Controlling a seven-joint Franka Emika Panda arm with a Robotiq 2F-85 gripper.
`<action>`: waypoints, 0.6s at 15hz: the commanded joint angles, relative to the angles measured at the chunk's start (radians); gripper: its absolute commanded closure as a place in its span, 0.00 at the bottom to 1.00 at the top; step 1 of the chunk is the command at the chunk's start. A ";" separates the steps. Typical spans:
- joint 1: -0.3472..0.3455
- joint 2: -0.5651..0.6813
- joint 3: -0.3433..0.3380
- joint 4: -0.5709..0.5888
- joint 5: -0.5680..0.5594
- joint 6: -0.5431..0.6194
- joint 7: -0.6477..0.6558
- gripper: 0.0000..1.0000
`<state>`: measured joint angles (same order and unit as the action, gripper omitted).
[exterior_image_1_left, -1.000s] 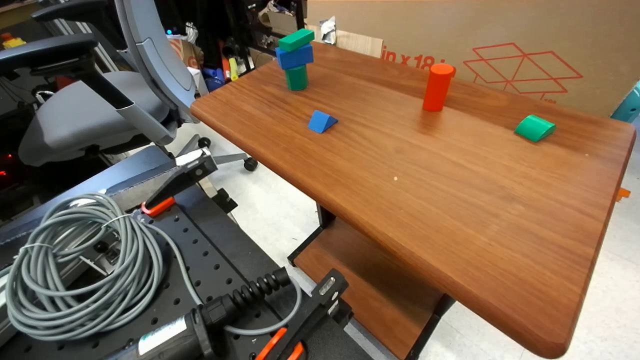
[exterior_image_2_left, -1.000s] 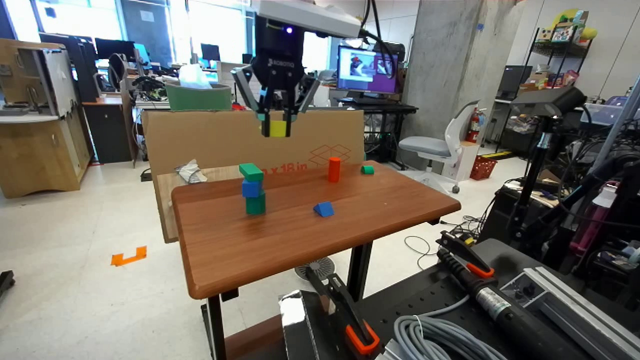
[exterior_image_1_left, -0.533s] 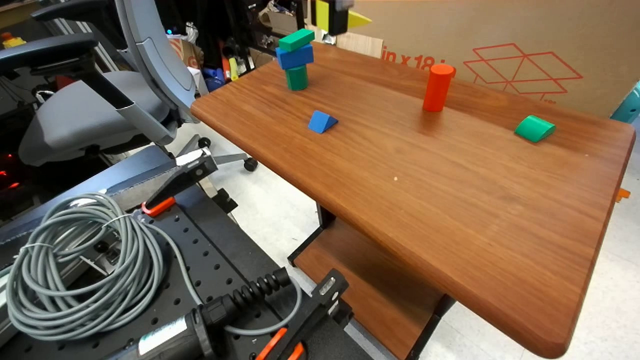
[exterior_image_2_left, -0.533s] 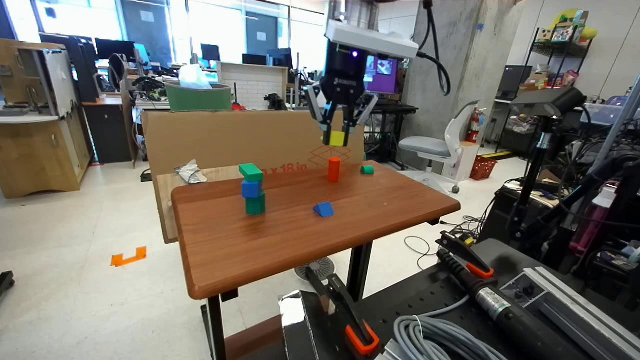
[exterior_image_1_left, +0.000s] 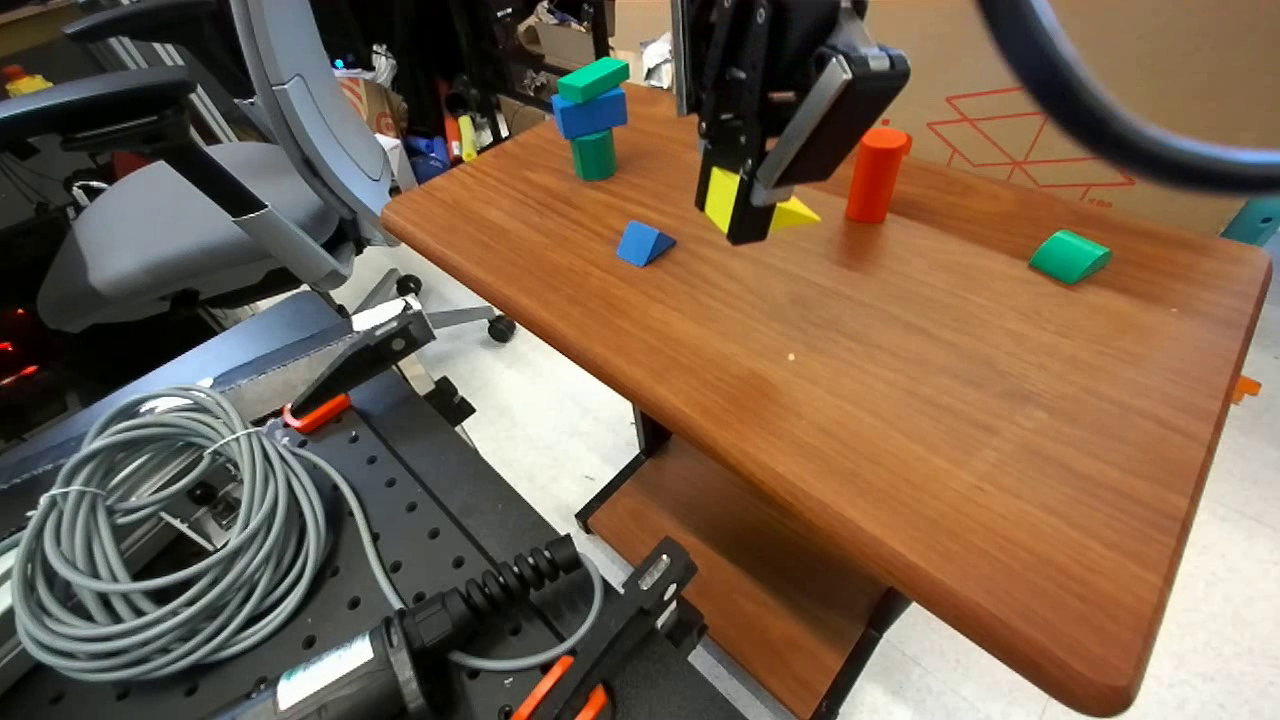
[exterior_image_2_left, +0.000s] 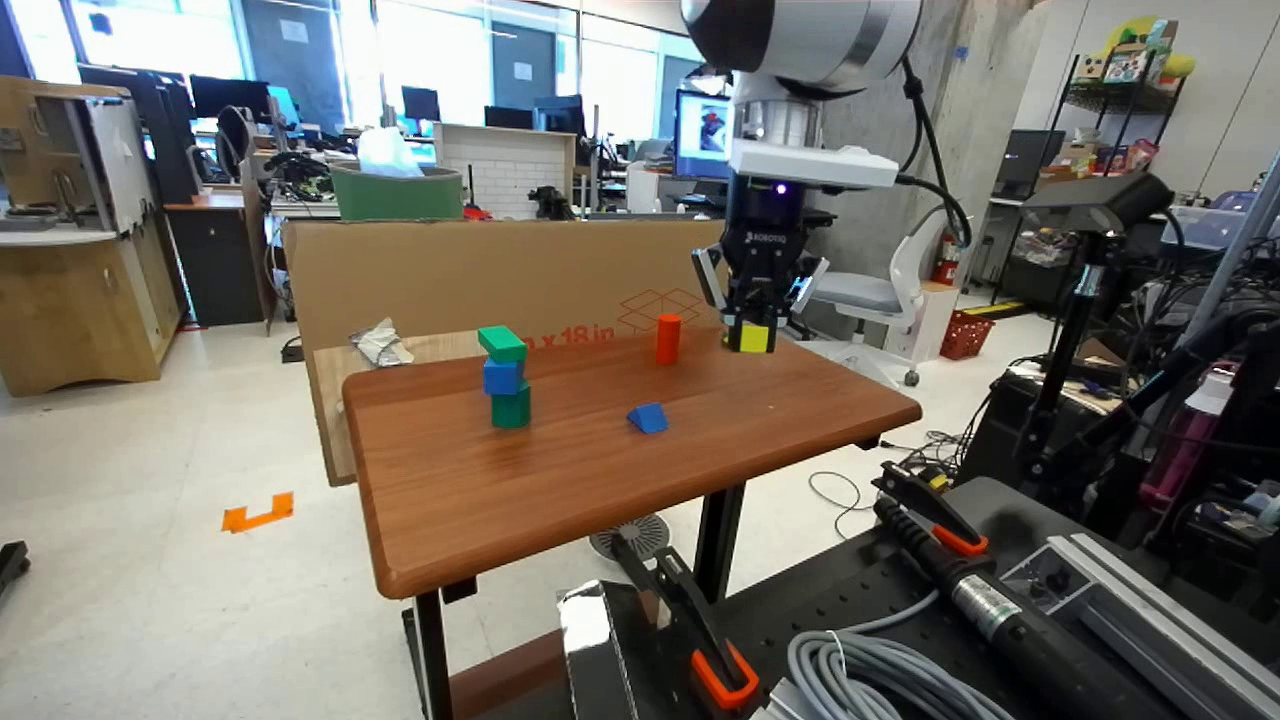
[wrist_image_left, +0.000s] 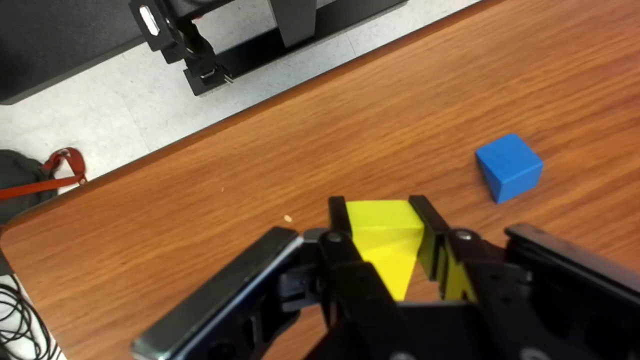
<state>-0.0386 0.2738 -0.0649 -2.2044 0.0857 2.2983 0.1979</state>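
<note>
Now brought lower over table, pinching yellow block in part-closed gripper, with blue wedge off to its side, so apparently mid-carry, not yet set down.

Wooden tabletop: rounded corners
Red cylinder: upright
Green half-cylinder: curved side up
Blue triangular prism: ridge up
Green block: lowest of three stacked

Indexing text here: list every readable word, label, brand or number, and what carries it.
"ROBOTIQ": on the black end effector.
"n x 18 in": red, on the brown cardboard sheet, start hidden.
Too small to read: white label on the black cylindrical tool; red print below the red box drawing.
</note>
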 joint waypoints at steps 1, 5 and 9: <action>-0.002 0.103 -0.015 0.084 -0.025 -0.006 0.009 0.91; 0.010 0.208 -0.029 0.162 -0.066 0.004 0.016 0.91; 0.027 0.291 -0.046 0.228 -0.127 -0.007 0.042 0.91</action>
<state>-0.0381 0.4999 -0.0855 -2.0443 0.0050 2.3029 0.2118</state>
